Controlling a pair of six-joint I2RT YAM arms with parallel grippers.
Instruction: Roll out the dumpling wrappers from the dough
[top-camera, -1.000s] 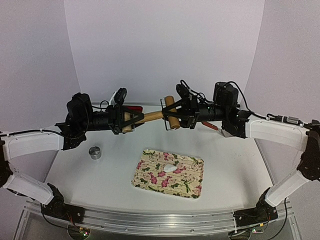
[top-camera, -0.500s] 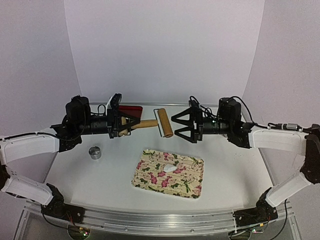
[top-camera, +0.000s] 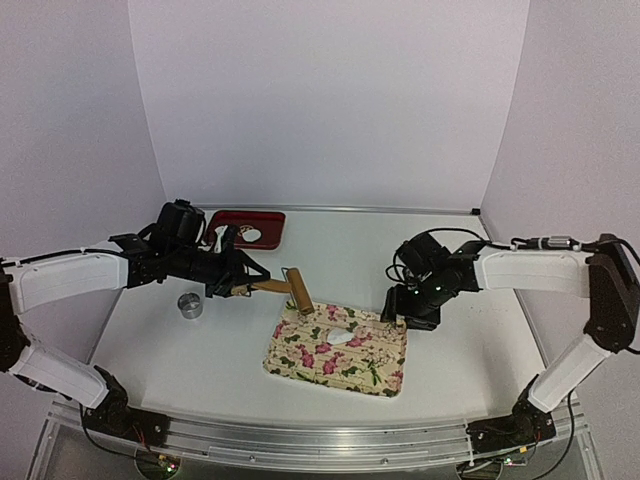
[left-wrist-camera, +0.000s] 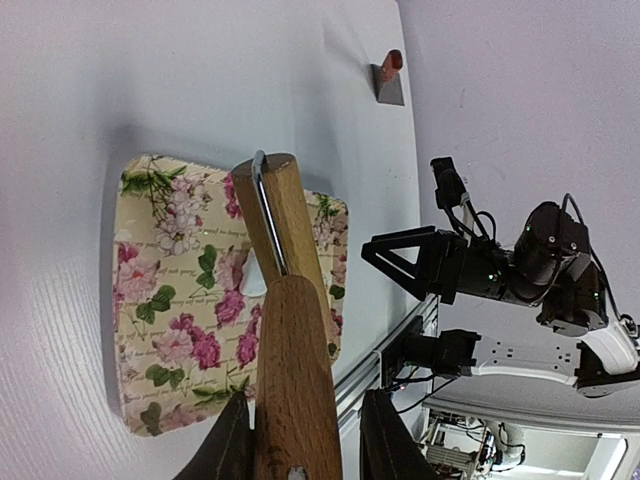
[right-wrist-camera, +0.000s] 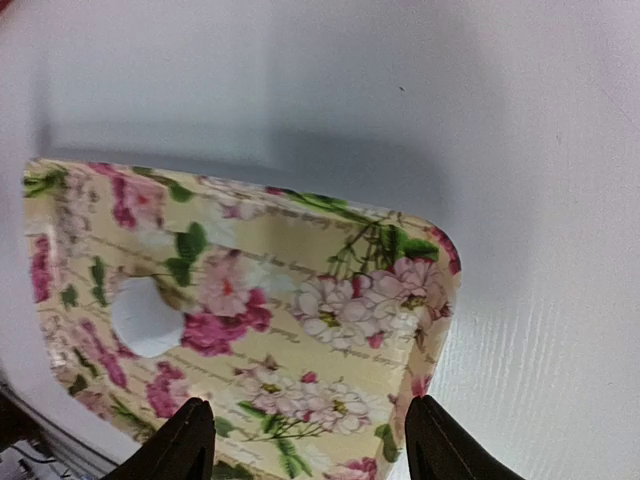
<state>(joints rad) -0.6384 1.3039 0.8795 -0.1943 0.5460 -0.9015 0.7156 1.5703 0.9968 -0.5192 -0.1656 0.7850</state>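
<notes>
R fingers (right-wrist-camera: 185, 445) hover over floral tray's far right corner.

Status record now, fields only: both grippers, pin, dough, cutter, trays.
left gripper: shut on the pin's handle
pin: roller by the floral tray's far left corner; contact cannot be told
right gripper: open, over the floral tray's far right corner
floral tray: flat on the table, between the arms
dough: one small white piece near the floral tray's middle
cutter: on the table left of the floral tray, untouched
red tray: at the back, something white in it
</notes>
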